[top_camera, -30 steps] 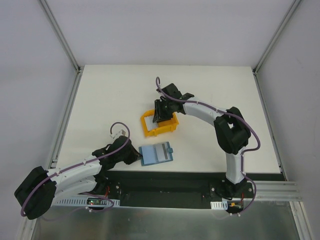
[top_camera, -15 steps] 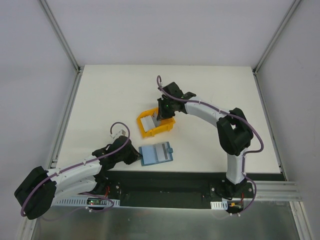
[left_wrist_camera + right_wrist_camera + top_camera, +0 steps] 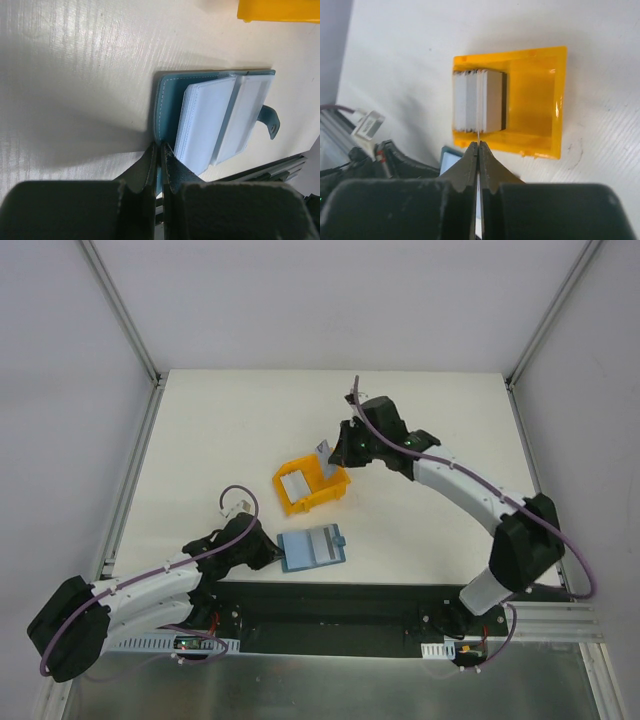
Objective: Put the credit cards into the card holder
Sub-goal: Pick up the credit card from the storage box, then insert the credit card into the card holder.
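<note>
While the left end effector (image 3: 160,146) pinches the wallet (image 3: 311,548), the right end effector (image 3: 478,145) grips one card (image 3: 326,456); next it must travel over and slide in.

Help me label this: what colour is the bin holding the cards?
Yellow bin, clearest in the right wrist view.

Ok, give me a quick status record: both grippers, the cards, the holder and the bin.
left gripper: shut on one edge of the card holder
card holder: lying open, pockets facing up
right gripper: shut on one credit card, held above the yellow bin
other cards: stacked inside the yellow bin
task state: held card not yet in the card holder
</note>
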You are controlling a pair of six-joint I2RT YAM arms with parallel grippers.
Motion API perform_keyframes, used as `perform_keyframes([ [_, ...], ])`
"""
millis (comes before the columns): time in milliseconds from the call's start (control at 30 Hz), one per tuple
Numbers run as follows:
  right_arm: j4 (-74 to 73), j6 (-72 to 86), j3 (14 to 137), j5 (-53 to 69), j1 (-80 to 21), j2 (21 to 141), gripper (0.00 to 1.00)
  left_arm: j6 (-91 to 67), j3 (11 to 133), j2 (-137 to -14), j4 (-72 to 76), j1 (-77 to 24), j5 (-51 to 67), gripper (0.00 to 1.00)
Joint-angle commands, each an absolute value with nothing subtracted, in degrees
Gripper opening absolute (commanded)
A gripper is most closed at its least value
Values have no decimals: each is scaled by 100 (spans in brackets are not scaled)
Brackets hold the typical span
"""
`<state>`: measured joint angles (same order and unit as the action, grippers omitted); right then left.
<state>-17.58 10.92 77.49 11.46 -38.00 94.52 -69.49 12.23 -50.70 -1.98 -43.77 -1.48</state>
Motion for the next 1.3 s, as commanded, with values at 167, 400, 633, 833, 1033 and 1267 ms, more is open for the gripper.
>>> perform_keyframes([
  [167,341,2828,5004,1372,-4481,7559,0,-6847,1063,-5097,-492,-4307,-114,0],
  [400,1563,3647,3719,1063,-5106,7628,0,-6996,1002,-5089,-501,-4307,-105,0],
  [633,2232,3928,3217,1107,-5221,8103,0,-7084,932,-5027,-483,-4315,-88,0],
  [833,2504,3973,3085,1125,-5265,8437,0,-7093,932,-5045,-492,-4307,-88,0],
  [1033,2751,4069,2979,1222,-5396,8762,0,-7101,940,-5080,-492,-4298,-88,0],
  [1267,2804,4087,2971,1204,-5467,8982,0,-7102,949,-5124,-492,-4307,-97,0],
])
